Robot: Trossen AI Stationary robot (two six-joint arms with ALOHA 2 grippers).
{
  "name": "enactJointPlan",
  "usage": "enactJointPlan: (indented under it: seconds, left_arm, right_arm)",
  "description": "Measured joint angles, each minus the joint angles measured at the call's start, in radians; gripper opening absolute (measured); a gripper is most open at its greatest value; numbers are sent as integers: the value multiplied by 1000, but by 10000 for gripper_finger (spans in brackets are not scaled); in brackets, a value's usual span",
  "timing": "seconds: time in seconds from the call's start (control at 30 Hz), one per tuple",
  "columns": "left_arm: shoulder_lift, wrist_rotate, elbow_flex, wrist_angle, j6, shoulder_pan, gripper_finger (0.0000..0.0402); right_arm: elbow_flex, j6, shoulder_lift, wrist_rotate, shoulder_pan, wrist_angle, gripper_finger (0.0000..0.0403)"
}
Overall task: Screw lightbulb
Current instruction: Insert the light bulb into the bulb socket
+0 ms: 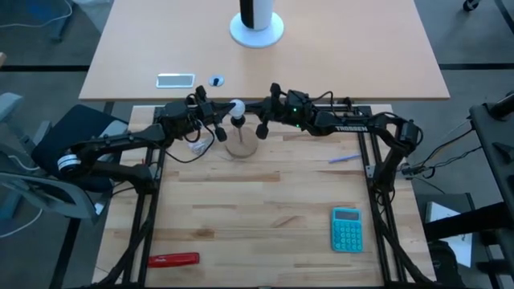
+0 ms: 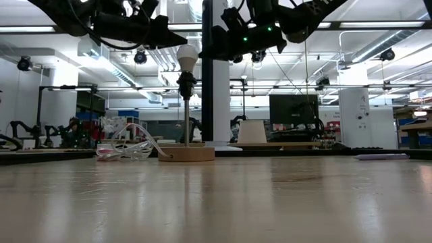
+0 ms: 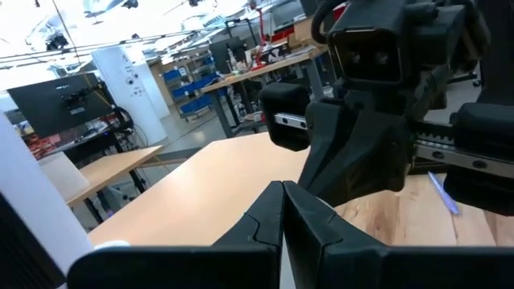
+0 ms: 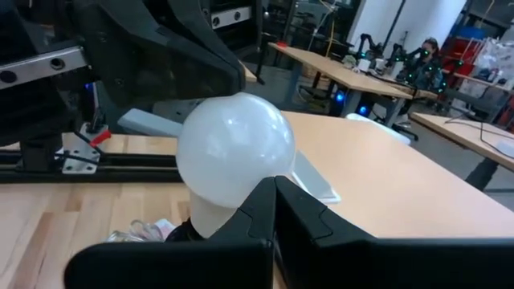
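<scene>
Red tool (image 1: 173,259) lies nearest on the table (image 1: 265,209); the lightbulb (image 1: 237,107) sits atop the wooden stand (image 1: 240,147), left hand (image 1: 218,128) and right hand (image 1: 265,124) flanking it, both closed, empty.

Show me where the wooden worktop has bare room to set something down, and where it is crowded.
Free: the wide middle between the red tool and the calculator. Crowded: the far edge, where the lightbulb on its round stand, the plastic wrapper and both arms' tools meet.
</scene>
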Motion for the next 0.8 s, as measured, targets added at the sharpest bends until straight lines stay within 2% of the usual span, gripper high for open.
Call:
enactJointPlan:
  seconds: [0.4, 0.6, 0.8]
  left_arm:
    - [-37, -9, -2, -17, -87, 1, 0]
    - [-105, -1, -3, -108, -145, -8, 0]
    - [-126, 32, -3, -229, -142, -10, 0]
  right_arm:
    - [0, -8, -10, -28, 21, -46, 0]
    - [0, -23, -42, 88, 19, -72, 0]
    - [0, -27, -29, 100, 4, -67, 0]
